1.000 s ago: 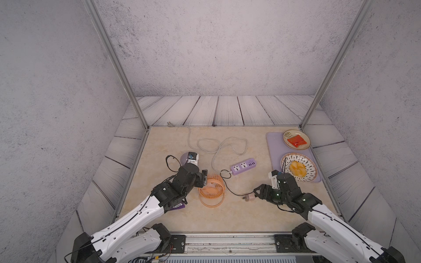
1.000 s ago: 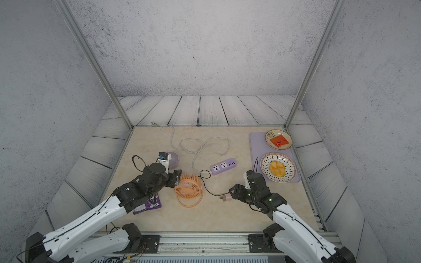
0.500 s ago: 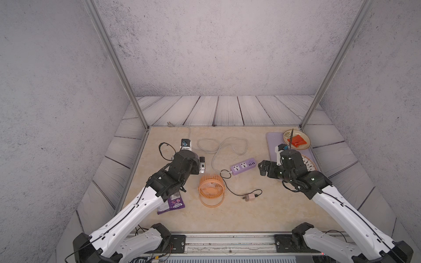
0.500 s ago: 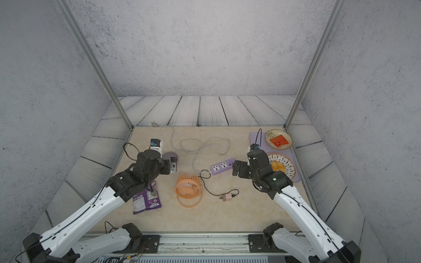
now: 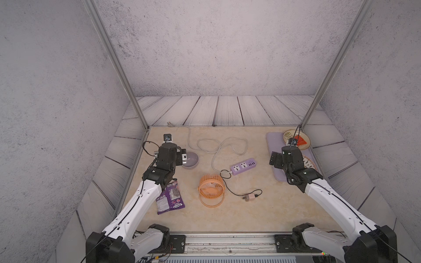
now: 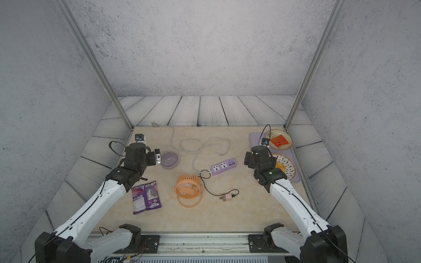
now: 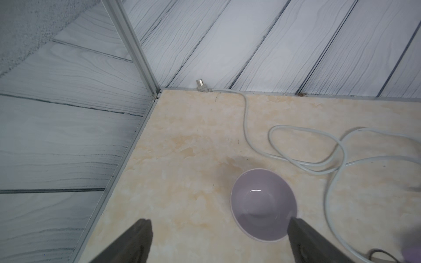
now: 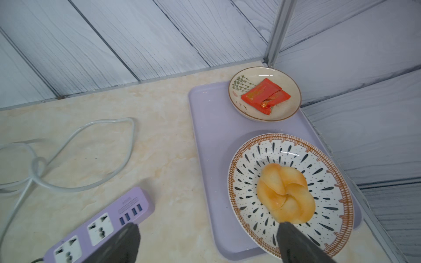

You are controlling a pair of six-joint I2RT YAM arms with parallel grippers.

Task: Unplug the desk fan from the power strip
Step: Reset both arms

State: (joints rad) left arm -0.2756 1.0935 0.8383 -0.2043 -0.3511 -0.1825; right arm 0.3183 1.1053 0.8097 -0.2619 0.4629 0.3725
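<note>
I have the left arm [image 5: 145,195] stretched forward from its base at the near edge. Its wrist is raised over the left side of the worktop [image 5: 227,218], and the left jaws point across at the lilac bowl [image 5: 191,159]. In the left wrist view the two fingers [image 7: 136,241] stand wide apart with nothing between them, so those jaws are released and empty.

The right arm [image 5: 330,200] reaches up the right side, its wrist above the inner edge of the lilac tray [image 5: 273,141]. The right jaws point forward over the tray and are spread just as wide, gripping nothing.

The desk fan [image 5: 210,186] stands on its hoop mid-worktop, just near-side of the strip. Its black cord runs to the pale pink plug block [image 5: 250,197], which lies loose on the worktop, well apart from the strip. Both white sockets on the strip [image 8: 100,227] show bare.

The strip carries faint lettering above its small ports, too blurred for me to read. The purple snack packet [image 6: 145,198] by the left arm has printing I cannot make out.
</note>
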